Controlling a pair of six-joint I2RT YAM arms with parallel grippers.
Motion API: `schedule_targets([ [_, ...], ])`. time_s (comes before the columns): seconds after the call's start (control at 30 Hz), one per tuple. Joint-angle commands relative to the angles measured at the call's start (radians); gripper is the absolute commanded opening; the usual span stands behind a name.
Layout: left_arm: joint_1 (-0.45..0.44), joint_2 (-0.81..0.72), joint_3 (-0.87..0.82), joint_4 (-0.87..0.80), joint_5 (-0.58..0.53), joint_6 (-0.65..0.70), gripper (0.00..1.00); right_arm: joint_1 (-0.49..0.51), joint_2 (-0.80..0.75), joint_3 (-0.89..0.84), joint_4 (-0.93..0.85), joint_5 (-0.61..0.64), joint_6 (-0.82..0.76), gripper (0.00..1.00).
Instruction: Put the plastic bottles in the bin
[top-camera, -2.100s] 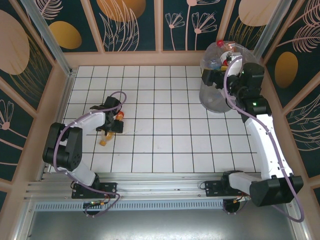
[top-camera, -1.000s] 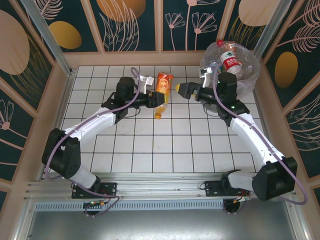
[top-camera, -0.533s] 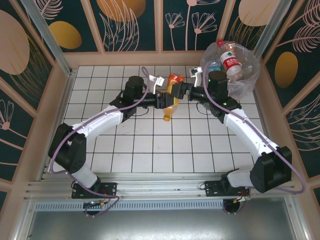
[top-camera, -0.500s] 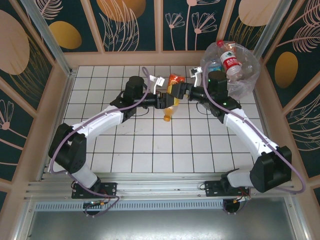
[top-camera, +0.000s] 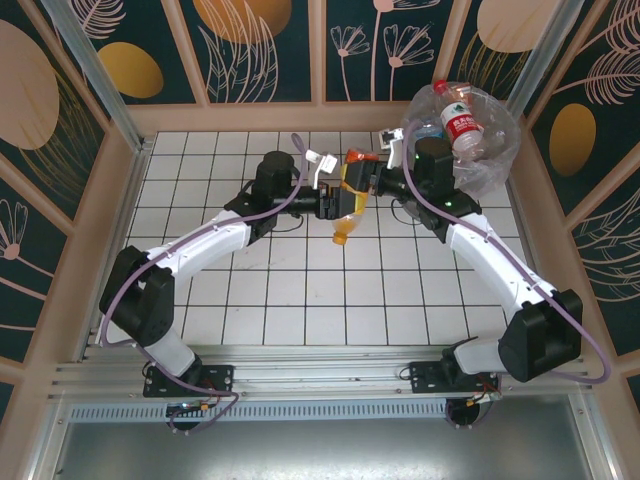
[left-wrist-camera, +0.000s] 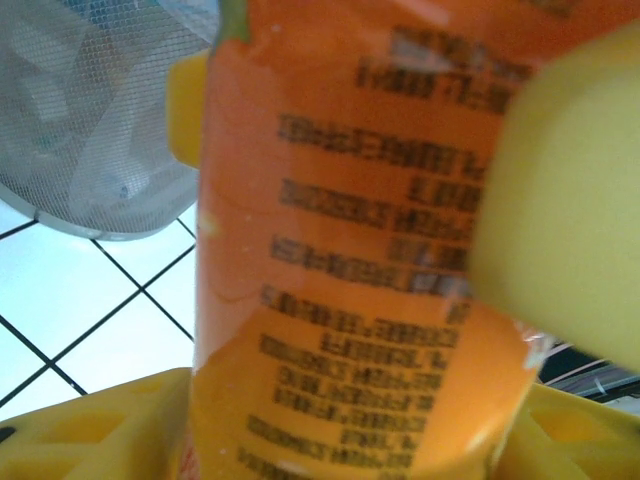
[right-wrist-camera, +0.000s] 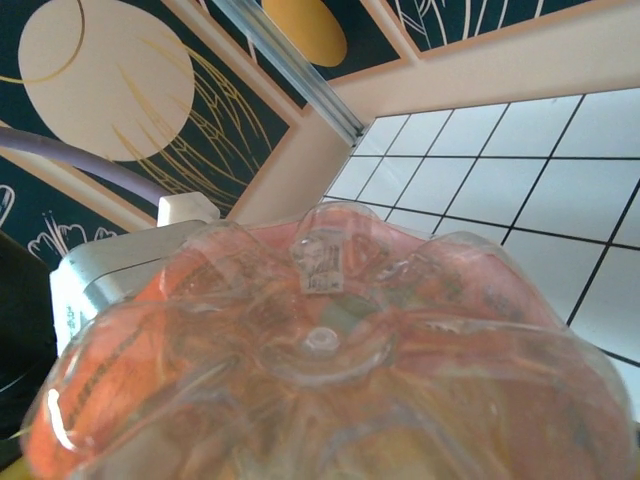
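Observation:
A plastic bottle with an orange label (top-camera: 349, 206) hangs above the tiles between both grippers, its cap pointing down toward me. My left gripper (top-camera: 333, 206) reaches it from the left. In the left wrist view the bottle (left-wrist-camera: 350, 250) sits between my own yellow fingers (left-wrist-camera: 95, 425), too blurred to tell whether they press on it. My right gripper (top-camera: 362, 186) is shut on the bottle; one of its yellow pads (left-wrist-camera: 570, 200) lies on the label. The bottle's clear base (right-wrist-camera: 330, 345) faces the right wrist camera. The bin (top-camera: 492, 160) stands at the far right with a red-labelled bottle (top-camera: 462, 123) on top.
Wooden walls with patterned panels enclose the white tiled floor (top-camera: 300, 290). The bin's grey mesh wall (left-wrist-camera: 90, 130) stands just behind the held bottle in the left wrist view. The left arm's white body (right-wrist-camera: 110, 265) lies just past the bottle in the right wrist view.
The left arm carried the orange bottle right toward the bin. The right arm came to meet it and its jaws closed on the bottle. The left jaws have narrowed.

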Motion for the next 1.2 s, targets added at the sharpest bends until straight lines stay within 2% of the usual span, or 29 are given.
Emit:
schedule_targets([
  [0.0, -0.001, 0.003, 0.041, 0.042, 0.003, 0.007, 0.75, 0.004, -0.031, 0.042, -0.013, 0.023, -0.024, 0.53],
  [0.1, -0.001, -0.018, 0.048, 0.035, -0.016, 0.032, 0.86, -0.003, -0.042, 0.061, -0.04, 0.032, -0.035, 0.52],
  [0.17, -0.001, -0.036, 0.059, -0.005, -0.051, 0.075, 0.98, -0.014, -0.054, 0.076, -0.059, 0.045, -0.043, 0.52],
  [0.37, -0.001, -0.139, 0.066, -0.129, -0.246, 0.229, 0.99, -0.093, -0.117, 0.154, -0.179, 0.097, -0.11, 0.52],
  [0.53, 0.0, -0.245, 0.023, -0.131, -0.318, 0.293, 0.99, -0.218, -0.184, 0.237, -0.252, 0.157, -0.16, 0.52],
  [0.7, -0.001, -0.305, -0.036, -0.143, -0.307, 0.346, 0.99, -0.247, -0.205, 0.351, -0.3, 0.403, -0.26, 0.53],
  [0.87, 0.0, -0.363, -0.125, -0.116, -0.232, 0.377, 0.99, -0.246, -0.192, 0.391, -0.259, 0.675, -0.366, 0.53],
  [0.97, 0.0, -0.393, -0.164, -0.092, -0.225, 0.371, 0.99, -0.246, -0.17, 0.429, -0.247, 0.818, -0.442, 0.53],
  [1.17, 0.0, -0.415, -0.211, -0.059, -0.233, 0.368, 0.98, -0.252, -0.121, 0.499, -0.212, 1.015, -0.558, 0.53],
])
